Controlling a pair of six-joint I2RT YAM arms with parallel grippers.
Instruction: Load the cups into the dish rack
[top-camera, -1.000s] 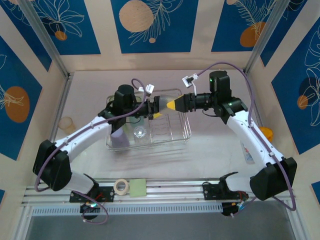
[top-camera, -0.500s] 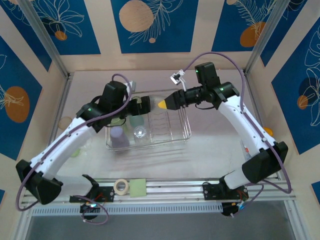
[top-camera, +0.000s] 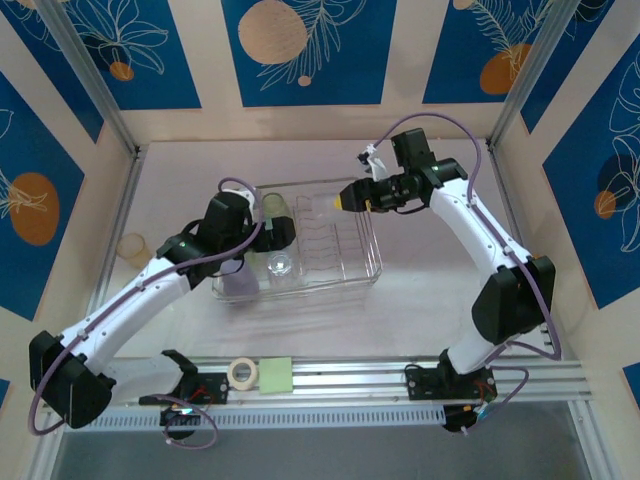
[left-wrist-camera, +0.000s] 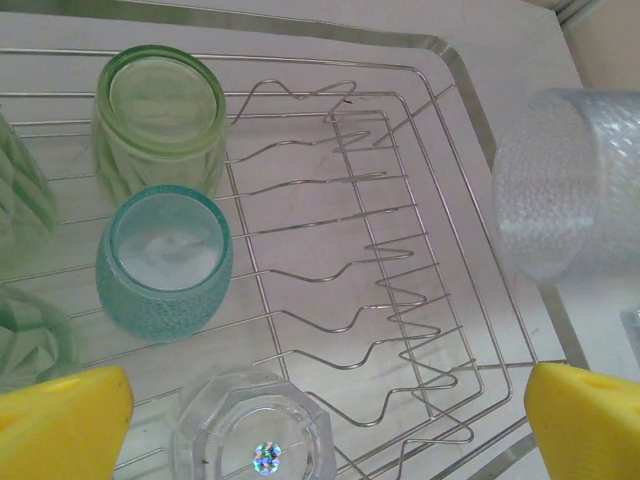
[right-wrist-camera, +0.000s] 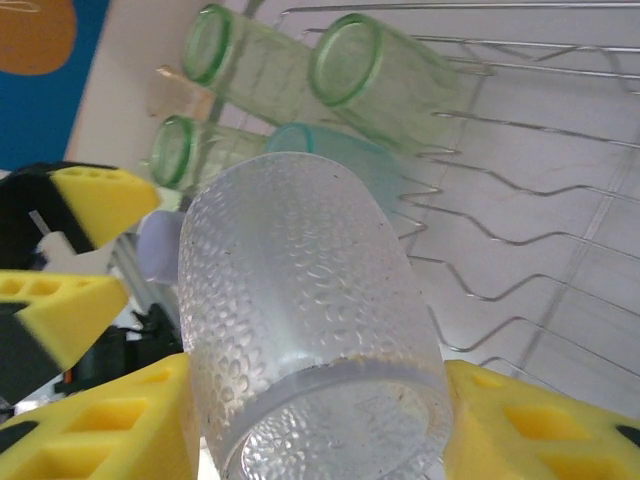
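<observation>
Cups (left-wrist-camera: 165, 260) fill the left part of the rack (top-camera: 340, 255), below the left jaws, spread wide and empty. Right jaws grip a clear cup (right-wrist-camera: 310, 330) above the rack's right side. Best turn it upright over bare wire, clear of the others, before releasing; its length lies near level, base seemingly leftward.

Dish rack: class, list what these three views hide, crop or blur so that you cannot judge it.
- Top external: the lavender cup is partly covered by the left arm.
- Left wrist: the faceted clear cup is cut by the bottom edge.
- Right wrist: the dimpled clear cup hides part of the dish rack floor.
</observation>
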